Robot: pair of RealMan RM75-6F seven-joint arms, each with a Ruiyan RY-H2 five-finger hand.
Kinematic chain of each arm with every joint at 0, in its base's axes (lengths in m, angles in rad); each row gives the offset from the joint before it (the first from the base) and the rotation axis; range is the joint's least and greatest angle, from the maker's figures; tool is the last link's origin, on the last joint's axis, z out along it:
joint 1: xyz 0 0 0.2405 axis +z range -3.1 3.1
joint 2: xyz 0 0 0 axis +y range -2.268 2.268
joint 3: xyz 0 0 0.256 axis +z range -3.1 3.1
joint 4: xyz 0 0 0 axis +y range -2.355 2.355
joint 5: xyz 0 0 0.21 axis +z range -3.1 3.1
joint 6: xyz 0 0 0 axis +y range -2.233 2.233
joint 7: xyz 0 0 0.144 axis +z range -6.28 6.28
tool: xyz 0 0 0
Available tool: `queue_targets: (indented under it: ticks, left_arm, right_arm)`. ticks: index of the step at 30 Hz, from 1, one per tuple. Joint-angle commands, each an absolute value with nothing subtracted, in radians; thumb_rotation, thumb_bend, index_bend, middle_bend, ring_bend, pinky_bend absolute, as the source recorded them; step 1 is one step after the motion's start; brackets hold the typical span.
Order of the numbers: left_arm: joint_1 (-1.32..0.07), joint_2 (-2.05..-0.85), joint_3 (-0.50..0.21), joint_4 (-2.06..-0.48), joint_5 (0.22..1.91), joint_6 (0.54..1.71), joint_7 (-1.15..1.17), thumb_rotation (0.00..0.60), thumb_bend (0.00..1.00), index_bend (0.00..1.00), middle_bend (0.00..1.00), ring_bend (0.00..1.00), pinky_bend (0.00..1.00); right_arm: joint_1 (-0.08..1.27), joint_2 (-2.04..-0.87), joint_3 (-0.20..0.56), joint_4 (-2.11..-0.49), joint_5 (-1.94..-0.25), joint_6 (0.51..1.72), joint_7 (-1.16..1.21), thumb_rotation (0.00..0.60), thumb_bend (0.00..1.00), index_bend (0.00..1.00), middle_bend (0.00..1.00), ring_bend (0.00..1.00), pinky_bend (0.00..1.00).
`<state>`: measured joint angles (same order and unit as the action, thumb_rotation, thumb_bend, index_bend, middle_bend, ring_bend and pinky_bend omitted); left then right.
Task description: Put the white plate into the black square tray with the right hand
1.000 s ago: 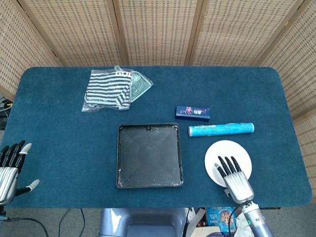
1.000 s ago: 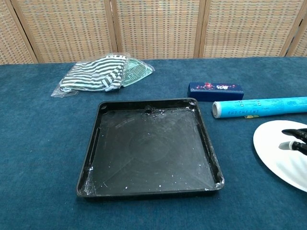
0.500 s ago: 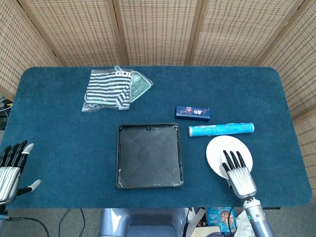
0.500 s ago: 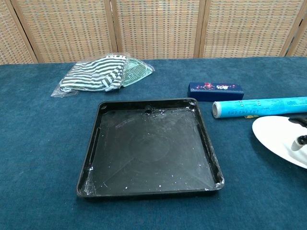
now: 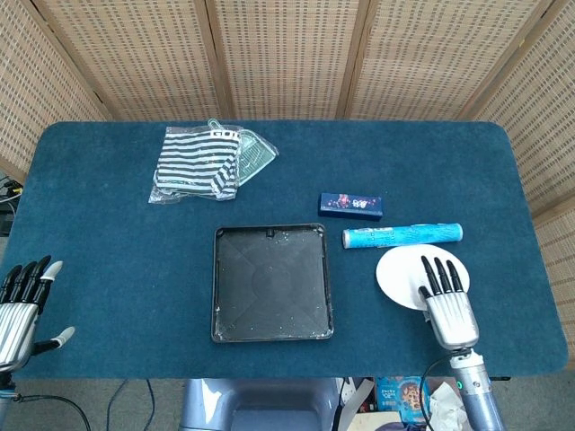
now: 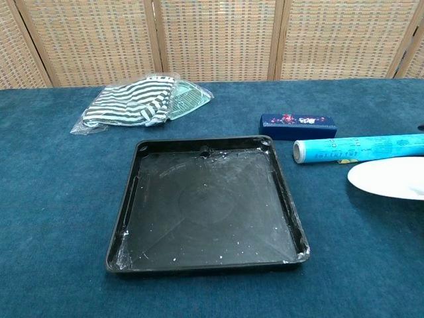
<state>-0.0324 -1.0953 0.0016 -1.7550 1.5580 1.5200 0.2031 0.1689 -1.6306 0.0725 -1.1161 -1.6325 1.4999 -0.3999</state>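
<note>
The white plate (image 5: 402,273) is at the table's right side, right of the black square tray (image 5: 216,287). My right hand (image 5: 448,305) holds the plate by its near right edge, its fingers lying across the top. In the chest view the plate (image 6: 389,177) hangs just above the cloth, seen almost edge-on, beside the tray (image 6: 128,218); the hand itself is out of that frame. The tray has nothing in it. My left hand (image 5: 22,307) hovers at the table's near left edge, fingers spread and holding nothing.
A light blue tube (image 5: 402,236) lies just behind the plate, with a dark blue box (image 5: 350,205) behind that. A striped bag in clear plastic (image 5: 199,162) sits at the back left. A wicker screen stands behind the table.
The right hand has closed on the plate and lifted it off the cloth, shifting slightly right and away from me. The left hand has barely moved.
</note>
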Motion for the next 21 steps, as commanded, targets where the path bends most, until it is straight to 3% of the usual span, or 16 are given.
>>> queue_targets:
  ticks: [1, 12, 17, 21]
  left_arm:
    - [-0.032, -1.096, 0.001, -1.755, 1.558, 1.522, 0.203, 0.600, 0.00, 0.00, 0.00, 0.00, 0.00]
    - [-0.034, -1.097, 0.001, -1.758, 1.553, 1.517, 0.207, 0.600, 0.00, 0.00, 0.00, 0.00, 0.00]
    - [-0.035, -1.095, -0.004, -1.756, 1.544, 1.518, 0.204, 0.600, 0.00, 0.00, 0.00, 0.00, 0.00]
    - [-0.040, -1.098, -0.011, -1.753, 1.531, 1.510, 0.205, 0.600, 0.00, 0.00, 0.00, 0.00, 0.00]
  right_arm:
    - [0.180, -1.597, 0.100, -1.124, -1.657, 1.565, -0.391, 0.600, 0.45, 0.65, 0.06, 0.00, 0.09]
    - [0.220, -1.406, 0.128, -1.320, -1.808, 1.707, -0.380, 0.600, 0.45, 0.66, 0.08, 0.00, 0.10]
    - [0.313, -1.350, 0.139, -1.427, -1.904, 1.640, -0.406, 0.600, 0.45, 0.66, 0.08, 0.00, 0.10]
    - [0.440, -1.338, 0.142, -1.416, -2.004, 1.547, -0.334, 0.600, 0.45, 0.66, 0.09, 0.00, 0.10]
